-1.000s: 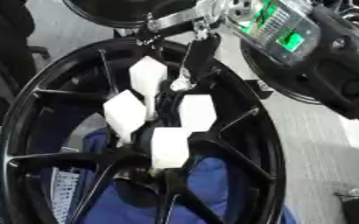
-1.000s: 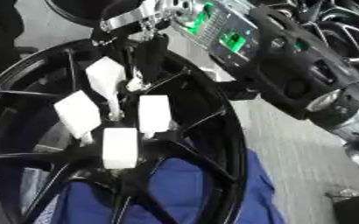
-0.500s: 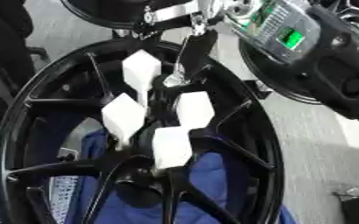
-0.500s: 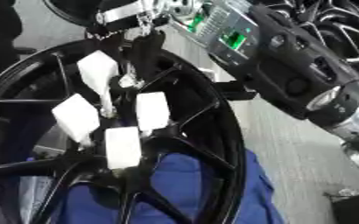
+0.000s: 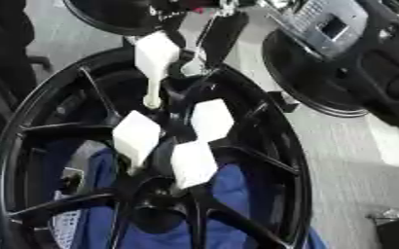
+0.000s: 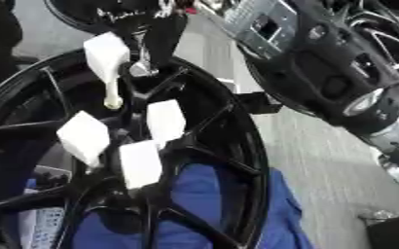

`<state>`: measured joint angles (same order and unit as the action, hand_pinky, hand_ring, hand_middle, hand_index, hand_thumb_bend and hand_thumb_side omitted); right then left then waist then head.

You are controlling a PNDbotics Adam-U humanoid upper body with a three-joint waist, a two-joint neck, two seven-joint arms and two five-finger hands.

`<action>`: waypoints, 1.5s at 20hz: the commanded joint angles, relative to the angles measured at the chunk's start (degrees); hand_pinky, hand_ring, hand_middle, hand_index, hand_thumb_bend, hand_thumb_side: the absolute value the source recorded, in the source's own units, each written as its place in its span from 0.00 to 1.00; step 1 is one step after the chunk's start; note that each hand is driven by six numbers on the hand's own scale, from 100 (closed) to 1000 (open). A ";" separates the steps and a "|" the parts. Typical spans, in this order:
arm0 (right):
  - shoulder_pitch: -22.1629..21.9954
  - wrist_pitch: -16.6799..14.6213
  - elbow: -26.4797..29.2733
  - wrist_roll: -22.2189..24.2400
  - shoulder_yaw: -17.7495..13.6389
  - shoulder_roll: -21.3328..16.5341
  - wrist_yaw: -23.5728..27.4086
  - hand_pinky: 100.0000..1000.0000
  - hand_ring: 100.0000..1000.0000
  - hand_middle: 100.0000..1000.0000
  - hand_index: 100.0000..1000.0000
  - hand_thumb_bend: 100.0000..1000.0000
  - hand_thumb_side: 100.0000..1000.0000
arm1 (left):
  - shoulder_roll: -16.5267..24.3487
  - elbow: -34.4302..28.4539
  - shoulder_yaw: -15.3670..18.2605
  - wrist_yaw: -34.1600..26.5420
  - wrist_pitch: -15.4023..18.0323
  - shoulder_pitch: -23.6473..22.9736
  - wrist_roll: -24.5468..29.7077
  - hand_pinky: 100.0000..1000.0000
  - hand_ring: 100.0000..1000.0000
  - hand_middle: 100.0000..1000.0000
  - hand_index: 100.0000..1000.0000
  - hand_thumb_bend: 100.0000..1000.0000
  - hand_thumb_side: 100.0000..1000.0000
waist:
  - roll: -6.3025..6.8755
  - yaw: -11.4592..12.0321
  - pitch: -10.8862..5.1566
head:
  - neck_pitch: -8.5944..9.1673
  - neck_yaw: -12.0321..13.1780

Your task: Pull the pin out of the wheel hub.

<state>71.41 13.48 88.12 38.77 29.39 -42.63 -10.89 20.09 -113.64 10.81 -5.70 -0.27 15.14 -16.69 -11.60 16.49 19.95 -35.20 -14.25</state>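
Observation:
A black spoked wheel hub (image 5: 275, 146) fills the left and middle of both views. Three white block-headed pins (image 5: 192, 163) sit close together near its centre. A further white pin (image 5: 156, 53) hangs above them, tilted, its thin stem (image 5: 152, 92) bare down to the tip. My right hand (image 6: 156, 34) reaches in from the top, its black fingers pinching that pin's head from the right. The right forearm (image 6: 322, 63) runs off to the upper right. No left hand appears in either view.
Blue cloth (image 6: 194, 194) lies under the wheel and shows between the spokes. Another dark round rim (image 5: 122, 14) stands behind at the top. Grey floor (image 5: 356, 180) extends to the right, with a small dark object (image 5: 394, 228) at the lower right corner.
The right hand has risen with the top pin: its head has moved up and away from the other three, and its stem now shows free of the hub.

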 commanded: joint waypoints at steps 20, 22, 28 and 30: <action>-60.98 6.90 2.45 -29.10 -44.56 -23.67 0.88 0.86 0.70 0.47 0.59 0.08 0.00 | 0.34 -0.95 1.93 0.73 0.04 -1.72 -1.69 0.77 0.57 0.57 0.79 0.04 0.43 | 4.23 -8.49 -2.26 | -1.88 8.63; -63.07 7.97 1.23 -28.27 -45.74 -22.68 -0.14 0.87 0.73 0.58 0.68 0.10 0.00 | 0.34 -0.95 2.00 0.81 0.03 -1.97 -1.83 0.77 0.57 0.57 0.79 0.04 0.42 | 4.46 -9.10 -2.47 | -2.21 9.55; -65.62 11.00 -1.76 -22.37 -47.57 -21.75 -1.03 0.90 0.82 0.77 0.80 0.13 0.13 | 0.28 -0.95 2.03 0.88 -0.18 -2.23 -1.91 0.77 0.57 0.57 0.79 0.04 0.43 | 4.20 -10.15 -2.69 | -2.54 10.08; -65.65 11.16 -2.40 -21.84 -47.93 -21.64 -1.03 0.89 0.82 0.77 0.80 0.13 0.13 | 0.28 -0.95 2.06 0.90 -0.21 -2.24 -1.95 0.77 0.57 0.57 0.79 0.05 0.43 | 4.12 -10.20 -2.68 | -2.57 10.08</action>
<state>5.50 24.42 86.12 16.35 -17.08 -62.44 -11.49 19.58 -113.64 12.30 -4.96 -0.38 12.64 -18.46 -7.67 6.39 18.37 -37.73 -4.25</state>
